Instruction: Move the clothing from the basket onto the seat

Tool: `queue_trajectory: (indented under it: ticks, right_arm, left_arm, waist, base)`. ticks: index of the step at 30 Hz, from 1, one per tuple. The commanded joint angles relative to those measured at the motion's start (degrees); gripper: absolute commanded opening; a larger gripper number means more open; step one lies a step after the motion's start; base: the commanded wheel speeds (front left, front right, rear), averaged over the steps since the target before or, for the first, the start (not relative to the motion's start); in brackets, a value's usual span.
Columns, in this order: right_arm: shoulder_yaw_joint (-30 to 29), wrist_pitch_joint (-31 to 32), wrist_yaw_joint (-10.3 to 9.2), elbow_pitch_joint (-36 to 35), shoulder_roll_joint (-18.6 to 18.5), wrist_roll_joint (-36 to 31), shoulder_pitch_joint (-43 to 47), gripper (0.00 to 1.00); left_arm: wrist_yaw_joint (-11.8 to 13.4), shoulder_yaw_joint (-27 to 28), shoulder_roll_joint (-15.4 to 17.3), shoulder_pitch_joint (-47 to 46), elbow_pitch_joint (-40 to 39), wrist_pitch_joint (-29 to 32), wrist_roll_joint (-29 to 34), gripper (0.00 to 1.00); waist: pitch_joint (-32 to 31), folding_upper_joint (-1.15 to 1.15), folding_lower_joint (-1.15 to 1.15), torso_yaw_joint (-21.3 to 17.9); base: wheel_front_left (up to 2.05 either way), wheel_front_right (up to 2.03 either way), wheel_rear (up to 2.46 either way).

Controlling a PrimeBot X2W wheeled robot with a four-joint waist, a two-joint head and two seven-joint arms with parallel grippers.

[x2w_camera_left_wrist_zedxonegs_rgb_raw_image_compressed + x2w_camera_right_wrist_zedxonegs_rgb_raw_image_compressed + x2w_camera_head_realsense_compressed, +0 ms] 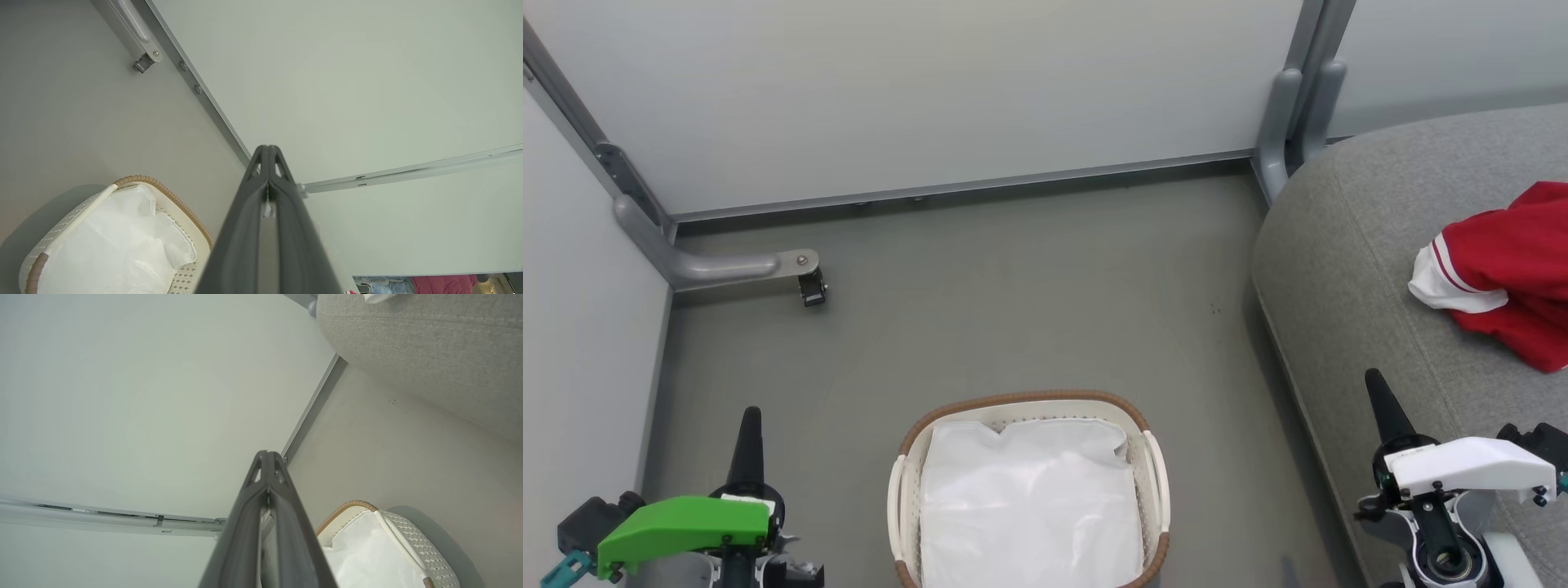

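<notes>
Our left fingers (749,445) and right fingers (1384,416) were clenched empty, lower frame; the basket (1021,398) held only its liner (1029,498), so we judged parking clear best.

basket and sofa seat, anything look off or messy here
Nothing damaged or spilled. The red clothing lies in a crumpled heap on the grey sofa seat, running off the head view's right edge. The laundry basket stands upright on the floor, with a rumpled white liner inside.

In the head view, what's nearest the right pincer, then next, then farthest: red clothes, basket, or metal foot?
From the right pincer:
1. Clothes, on the seat ahead.
2. Basket, on the floor, left.
3. Metal foot, far left corner.
</notes>
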Motion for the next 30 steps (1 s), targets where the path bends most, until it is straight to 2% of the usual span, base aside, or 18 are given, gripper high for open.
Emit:
queue_trajectory:
  ticks: [1, 30]
  right_arm:
    - [-0.2, 0.4, -0.04, -0.7, -0.3, 1.5, 0.5, 0.0]
    - [-1.4, 4.0, -0.03, -2.4, -0.5, 15.2, 1.2, 0.0]
  left_arm:
    - [-0.4, 0.3, 0.4, -1.4, -0.8, 0.3, -1.3, 0.0]
    - [-0.4, 1.5, 0.5, -1.9, -1.9, 4.0, -14.7, 0.0]
  waist:
    - [-0.1, 0.0, 0.0, 0.0]
    - [-1.6, 0.0, 0.0, 0.5]
  base:
    - [0.0, 0.0, 0.0]
    - [0.0, 0.0, 0.0]
